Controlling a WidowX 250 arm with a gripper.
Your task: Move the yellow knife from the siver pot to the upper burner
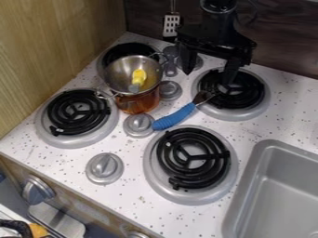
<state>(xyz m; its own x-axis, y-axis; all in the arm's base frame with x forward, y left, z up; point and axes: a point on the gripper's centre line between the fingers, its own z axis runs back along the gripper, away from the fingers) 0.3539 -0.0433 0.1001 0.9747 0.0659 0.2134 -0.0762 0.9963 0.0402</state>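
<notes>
Hanging over the rear part of the stove, the black gripper [209, 77] has its two fingers wide apart, and it holds nothing. The yellow knife [138, 76] is inside the silver pot [114, 78], beside the upper left burner. A blue-handled utensil [175, 116] touches the upper right burner with its end.

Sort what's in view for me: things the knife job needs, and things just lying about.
For the job:
- yellow knife, in the pot
- silver pot
- upper right burner, probably the target
- gripper, jaws apart

Just about:
- blue-handled tool
- slotted spatula
- sink
</notes>
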